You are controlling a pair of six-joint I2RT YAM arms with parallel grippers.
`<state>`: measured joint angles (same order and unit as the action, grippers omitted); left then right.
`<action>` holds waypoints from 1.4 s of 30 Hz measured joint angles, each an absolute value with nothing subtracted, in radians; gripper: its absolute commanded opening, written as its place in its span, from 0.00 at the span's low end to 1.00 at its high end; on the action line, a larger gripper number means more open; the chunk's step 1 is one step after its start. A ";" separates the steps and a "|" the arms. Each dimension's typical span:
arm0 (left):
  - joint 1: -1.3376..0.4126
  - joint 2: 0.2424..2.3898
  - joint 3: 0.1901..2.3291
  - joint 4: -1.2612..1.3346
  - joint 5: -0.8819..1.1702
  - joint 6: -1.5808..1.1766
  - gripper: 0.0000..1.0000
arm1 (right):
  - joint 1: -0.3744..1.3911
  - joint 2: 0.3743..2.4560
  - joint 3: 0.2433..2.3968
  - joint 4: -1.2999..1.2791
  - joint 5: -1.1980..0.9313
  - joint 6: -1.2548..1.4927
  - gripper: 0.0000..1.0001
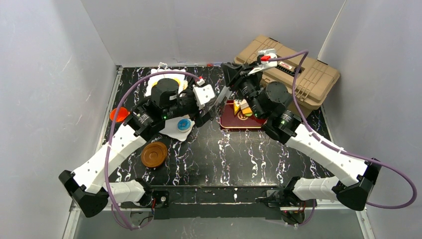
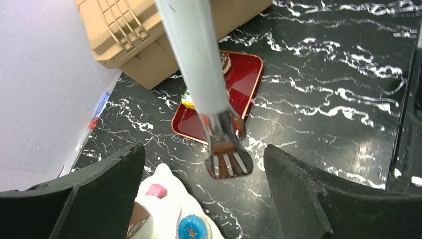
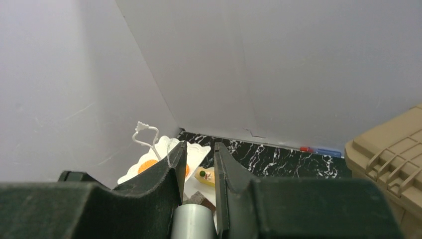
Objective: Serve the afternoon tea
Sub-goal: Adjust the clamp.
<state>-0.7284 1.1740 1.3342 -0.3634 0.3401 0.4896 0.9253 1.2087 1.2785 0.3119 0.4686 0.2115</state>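
Note:
The white tier stand (image 1: 160, 82) stands at the back left, with a blue donut (image 1: 184, 124) on its low plate. My right gripper (image 1: 230, 74) is shut on the handle of the metal tongs (image 1: 222, 99). The handle shows between its fingers in the right wrist view (image 3: 191, 221). The tongs' tips (image 2: 229, 162) hang above the table between the wide-open fingers of my left gripper (image 2: 204, 149), which is empty. A red tray (image 1: 234, 122) holds pastries (image 1: 244, 108). A brown saucer (image 1: 154, 154) and an orange cup (image 1: 119, 114) sit at the left. The dark cup is out of view.
A tan toolbox (image 1: 293, 69) stands at the back right, a little clear of the red tray. White walls close in the back and both sides. The stand's wire handle (image 3: 147, 132), an orange pastry (image 3: 148, 167) and a yellow pastry (image 3: 206, 175) show beyond my right fingers.

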 measured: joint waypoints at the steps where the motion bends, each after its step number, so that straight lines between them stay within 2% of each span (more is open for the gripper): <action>1: -0.732 1.180 1.334 -0.348 0.326 0.467 0.82 | 0.925 1.209 1.269 0.315 0.469 0.214 0.01; 6: -0.750 1.198 1.333 -0.277 0.266 0.358 0.71 | 0.925 1.212 1.230 0.327 0.470 0.233 0.01; 12: -0.762 1.235 1.331 -0.260 0.260 0.261 0.63 | 0.925 1.220 1.227 0.381 0.470 0.250 0.01; 13: -0.765 1.240 1.328 -0.260 0.264 0.249 0.58 | 0.925 1.220 1.227 0.390 0.470 0.253 0.01; 17: -0.776 1.243 1.298 -0.262 0.265 0.216 0.21 | 0.925 1.223 1.226 0.423 0.470 0.260 0.01; 19: -0.776 1.243 1.293 -0.261 0.257 0.213 0.08 | 0.925 1.224 1.224 0.427 0.470 0.264 0.04; 21: -0.775 1.243 1.288 -0.258 0.233 0.218 0.02 | 0.925 1.224 1.215 0.435 0.473 0.265 0.23; 23: -0.776 1.243 1.283 -0.255 0.211 0.216 0.00 | 0.925 1.224 1.211 0.431 0.477 0.271 0.49; 25: -0.779 1.242 1.282 -0.255 0.196 0.216 0.00 | 0.925 1.224 1.211 0.422 0.487 0.284 0.93; 26: -0.781 1.242 1.282 -0.253 0.187 0.216 0.00 | 0.925 1.224 1.211 0.418 0.489 0.292 0.98; 32: -0.779 1.212 1.277 -0.239 0.135 0.197 0.00 | 0.910 1.201 1.212 0.301 0.488 0.317 0.98; 42: -0.779 1.210 1.275 -0.241 0.121 0.190 0.00 | 0.902 1.132 1.214 0.163 0.358 0.396 0.98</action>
<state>-0.7792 1.2102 1.2755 -0.2405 0.1207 0.1898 0.9024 1.1324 1.2144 0.1627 0.3580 0.3958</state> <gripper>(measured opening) 0.247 0.983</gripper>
